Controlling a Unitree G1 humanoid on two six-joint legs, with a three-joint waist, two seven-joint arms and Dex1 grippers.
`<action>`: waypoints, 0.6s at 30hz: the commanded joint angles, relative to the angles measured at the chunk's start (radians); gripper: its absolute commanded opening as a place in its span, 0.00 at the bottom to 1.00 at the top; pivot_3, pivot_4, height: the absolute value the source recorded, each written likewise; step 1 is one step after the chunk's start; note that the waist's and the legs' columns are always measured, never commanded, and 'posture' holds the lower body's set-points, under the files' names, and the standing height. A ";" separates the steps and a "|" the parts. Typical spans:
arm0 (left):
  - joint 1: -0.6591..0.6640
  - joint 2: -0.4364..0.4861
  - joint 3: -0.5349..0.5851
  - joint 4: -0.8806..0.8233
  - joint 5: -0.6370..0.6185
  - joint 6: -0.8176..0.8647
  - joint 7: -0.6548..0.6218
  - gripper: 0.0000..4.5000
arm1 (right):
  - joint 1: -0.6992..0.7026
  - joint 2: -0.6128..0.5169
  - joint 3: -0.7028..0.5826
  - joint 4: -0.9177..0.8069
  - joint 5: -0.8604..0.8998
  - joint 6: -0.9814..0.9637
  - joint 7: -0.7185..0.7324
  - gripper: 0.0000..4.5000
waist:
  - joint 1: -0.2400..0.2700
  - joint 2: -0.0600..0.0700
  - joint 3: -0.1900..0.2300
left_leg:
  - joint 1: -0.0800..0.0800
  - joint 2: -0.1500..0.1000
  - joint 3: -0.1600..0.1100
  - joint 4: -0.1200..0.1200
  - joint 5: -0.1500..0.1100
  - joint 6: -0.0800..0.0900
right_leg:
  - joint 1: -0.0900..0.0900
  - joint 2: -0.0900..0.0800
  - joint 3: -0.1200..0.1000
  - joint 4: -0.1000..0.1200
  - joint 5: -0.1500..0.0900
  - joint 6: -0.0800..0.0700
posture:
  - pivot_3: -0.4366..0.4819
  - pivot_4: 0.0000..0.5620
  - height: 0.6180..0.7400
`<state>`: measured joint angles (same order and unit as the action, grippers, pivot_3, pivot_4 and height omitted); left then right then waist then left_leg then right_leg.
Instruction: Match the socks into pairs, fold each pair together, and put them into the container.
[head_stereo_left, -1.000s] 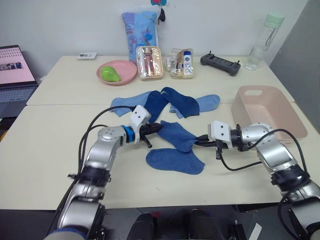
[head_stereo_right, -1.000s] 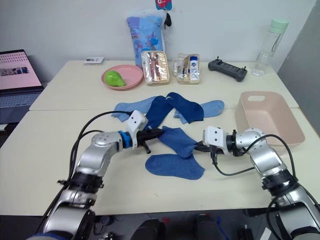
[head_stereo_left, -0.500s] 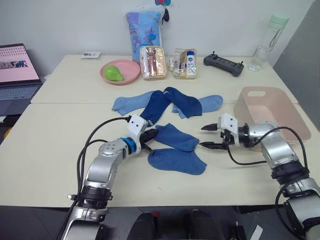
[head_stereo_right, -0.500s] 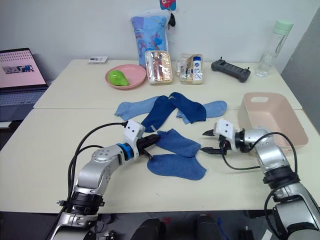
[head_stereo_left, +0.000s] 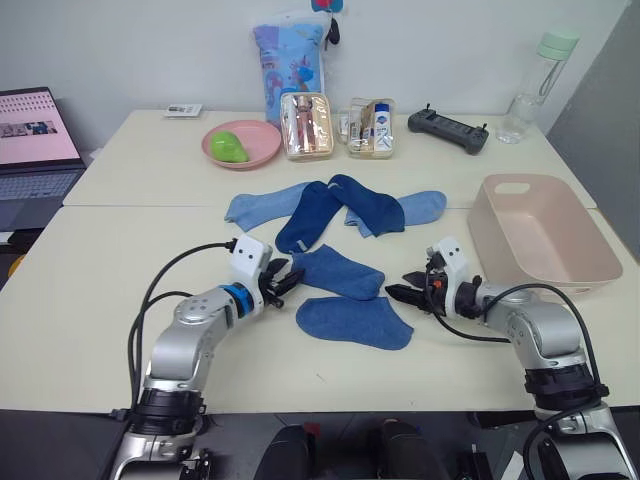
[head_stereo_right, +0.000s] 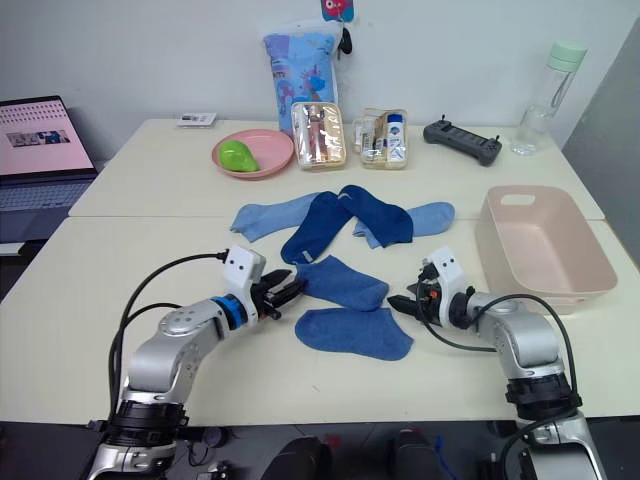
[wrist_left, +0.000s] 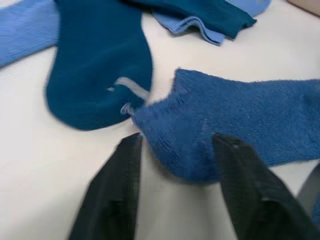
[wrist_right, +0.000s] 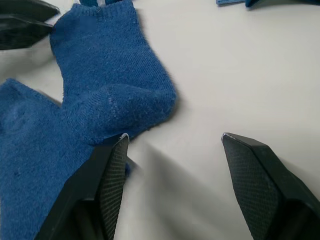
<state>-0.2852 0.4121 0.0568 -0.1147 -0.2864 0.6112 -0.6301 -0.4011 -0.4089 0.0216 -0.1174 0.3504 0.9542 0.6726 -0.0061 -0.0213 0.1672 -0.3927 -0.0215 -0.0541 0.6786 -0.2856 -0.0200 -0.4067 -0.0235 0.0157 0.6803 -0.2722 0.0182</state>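
Two mid-blue socks lie flat at the table's front: one between my grippers, the other just in front of it. Behind them is a pile of two sky blue socks and two dark blue socks. My left gripper is open at the cuff end of the nearer-pile sock, one finger on each side of its corner. My right gripper is open just off that sock's toe, holding nothing. The pink container stands at the right.
At the back stand a pink plate with a green thing, two clear pouches, a blue patterned bag, a black controller and a water bottle. A laptop sits at far left.
Both grippers were shut on the ends of the mid-blue sock; the right one let go first, then the left. The sock now lies flat and both stand open beside it.
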 joint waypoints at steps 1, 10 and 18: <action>-0.034 0.052 0.037 -0.029 -0.061 0.022 -0.058 0.65 | -0.025 0.027 0.003 -0.032 0.033 0.030 -0.025 0.72 | -0.001 0.000 0.000 | 0.000 0.000 0.000 0.000 0.000 0.000 | 0.000 0.000 0.000 0.000 0.000 0.000 | 0.48 0.27 1.00; -0.206 0.072 -0.062 0.302 0.010 -0.116 -0.156 0.65 | -0.104 0.056 0.043 0.084 0.007 0.005 -0.056 0.72 | -0.003 0.000 0.000 | 0.001 -0.001 0.001 0.000 0.000 0.000 | 0.000 0.000 0.000 0.000 0.000 0.000 | 0.48 0.27 1.00; -0.214 0.081 -0.099 0.358 0.034 -0.144 -0.202 0.39 | -0.119 0.083 0.054 0.103 0.024 -0.008 -0.054 0.43 | -0.015 0.000 0.000 | 0.001 0.000 0.000 0.000 0.000 0.000 | 0.000 0.001 0.000 0.000 0.000 0.000 | 0.48 0.27 1.00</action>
<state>-0.4858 0.4866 -0.0465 0.2574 -0.2545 0.4856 -0.8215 -0.5031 -0.3356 0.0734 -0.0019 0.3554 0.9480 0.6104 -0.0210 -0.0211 0.1670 -0.3922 -0.0215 -0.0541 0.6783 -0.2856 -0.0199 -0.4069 -0.0227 0.0155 0.6808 -0.2723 0.0182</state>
